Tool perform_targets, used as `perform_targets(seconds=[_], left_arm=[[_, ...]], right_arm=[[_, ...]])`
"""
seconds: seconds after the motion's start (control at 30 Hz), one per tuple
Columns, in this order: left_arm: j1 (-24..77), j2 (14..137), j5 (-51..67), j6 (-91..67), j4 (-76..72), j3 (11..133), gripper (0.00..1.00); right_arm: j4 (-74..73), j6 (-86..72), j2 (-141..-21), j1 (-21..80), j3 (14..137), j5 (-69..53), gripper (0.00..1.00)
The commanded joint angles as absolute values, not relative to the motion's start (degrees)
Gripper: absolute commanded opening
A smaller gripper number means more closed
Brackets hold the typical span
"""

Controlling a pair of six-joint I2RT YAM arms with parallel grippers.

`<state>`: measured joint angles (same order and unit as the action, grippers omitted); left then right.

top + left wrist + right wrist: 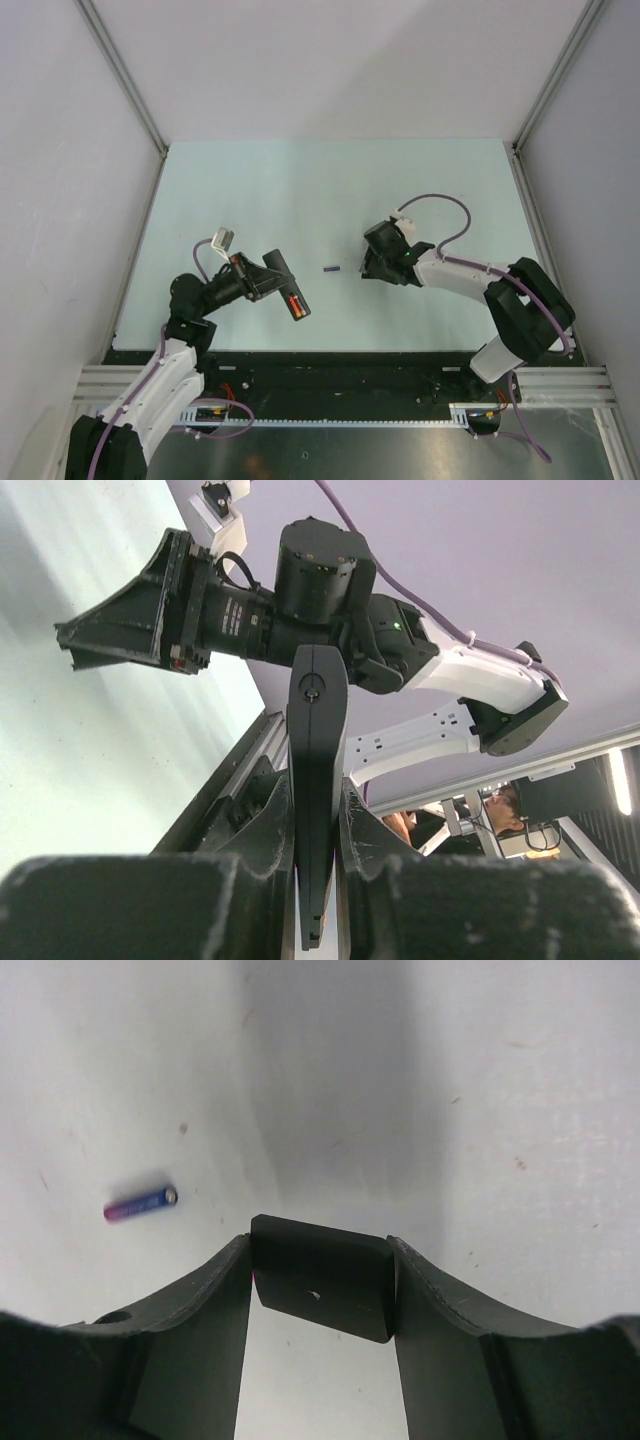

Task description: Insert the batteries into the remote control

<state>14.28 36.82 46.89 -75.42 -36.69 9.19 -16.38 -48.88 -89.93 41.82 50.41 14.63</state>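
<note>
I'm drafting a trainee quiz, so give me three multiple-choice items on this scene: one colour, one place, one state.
1. The battery in the remote is: A green; B red; C white.
2. The blue battery lies: A on the table; B in the remote; C in a tray.
3. The right gripper is: A open, empty; B shut on the cover; C shut on a battery.
Answers: B, red shows in the remote; A, it lies loose on the table; B, it clamps the cover.
</note>
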Motion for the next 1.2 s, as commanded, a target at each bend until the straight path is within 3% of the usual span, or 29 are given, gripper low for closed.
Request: perform_targets(seconds=[0.0, 0.1, 0.23, 0.5, 0.6, 0.77, 0.9, 0.97, 1.17], left_arm=[[13.97, 37.26, 46.85, -74.27, -38.41, 9.84, 0.00], [13.97, 37.26, 46.76, -74.27, -38.50, 10.11, 0.00], [13.97, 37.44, 47.02, -74.27, -38.50, 10.28, 0.00], [13.97, 38.41, 47.11, -74.00, -38.50, 10.20, 0.00], [13.97, 38.50, 47.20, -73.92, -38.50, 10.46, 0.00], [13.97, 38.15, 47.37, -73.74, -38.41, 10.46, 0.00], [13.97, 37.53, 47.02, -73.92, -38.50, 9.76, 0.00], [13.97, 37.09, 47.11, -74.09, -38.50, 9.49, 0.00], [13.97, 37.26, 47.20, -73.83, -38.50, 9.67, 0.00]], right_arm=[[-12.22, -59.76, -90.26, 39.47, 49.83, 18.02, 0.31], [-13.70, -59.59, -92.98, 37.53, 51.06, 17.23, 0.39], [-16.78, -57.57, -94.83, 36.83, 52.29, 16.88, 0.61], [-17.75, -50.55, -90.89, 37.53, 52.38, 15.21, 0.79], [-19.94, -48.00, -88.95, 38.84, 53.08, 16.25, 0.80], [-19.86, -29.04, -85.52, 40.17, 55.45, 14.60, 0.79], [-22.14, -19.52, -85.96, 38.59, 56.86, 16.00, 0.66], [-23.29, -15.76, -86.31, 37.97, 57.13, 14.87, 0.64], [-21.72, -5.28, -88.85, 40.08, 58.01, 11.27, 0.77]])
